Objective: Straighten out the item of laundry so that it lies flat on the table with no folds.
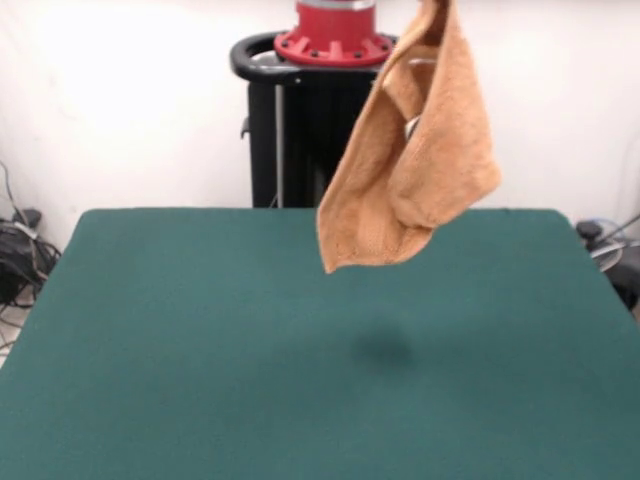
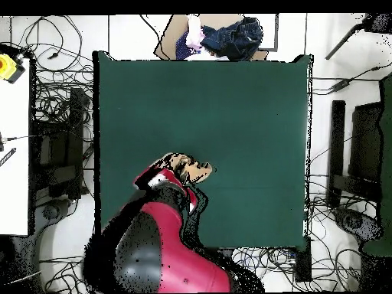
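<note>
Orange towel [image 1: 420,150] hanging crumpled above the green table [image 1: 200,350], lower corner dangling toward 7 o'clock, table edges lying open all round, gripper closed on it

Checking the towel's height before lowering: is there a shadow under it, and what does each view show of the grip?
Front view: a soft dark shadow lies on the table below the hanging towel, which touches nothing and narrows to a bunched point at the top edge of the frame, as gripped there. Overhead view: the arm covers most of the towel, its end right at the cloth.

No legible text, labels or numbers, as far as visible
</note>
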You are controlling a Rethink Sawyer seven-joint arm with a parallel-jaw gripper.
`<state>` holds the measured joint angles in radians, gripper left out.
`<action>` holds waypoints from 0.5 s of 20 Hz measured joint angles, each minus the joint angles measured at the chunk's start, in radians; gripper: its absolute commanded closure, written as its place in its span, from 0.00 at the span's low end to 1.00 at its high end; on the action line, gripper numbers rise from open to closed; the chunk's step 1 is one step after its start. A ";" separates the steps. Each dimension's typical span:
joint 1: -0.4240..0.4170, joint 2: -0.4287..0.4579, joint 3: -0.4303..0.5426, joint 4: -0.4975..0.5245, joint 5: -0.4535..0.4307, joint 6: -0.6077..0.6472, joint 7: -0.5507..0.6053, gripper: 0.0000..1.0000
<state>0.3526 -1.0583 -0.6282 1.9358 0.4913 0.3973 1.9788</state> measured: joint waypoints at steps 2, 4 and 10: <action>-0.043 -0.014 0.032 0.035 -0.006 -0.040 0.000 1.00; -0.076 -0.024 0.060 0.066 -0.007 -0.078 0.000 1.00; -0.120 -0.033 0.112 0.130 -0.031 -0.139 0.000 1.00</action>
<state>0.2328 -1.0910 -0.5163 2.0662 0.4608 0.2579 1.9788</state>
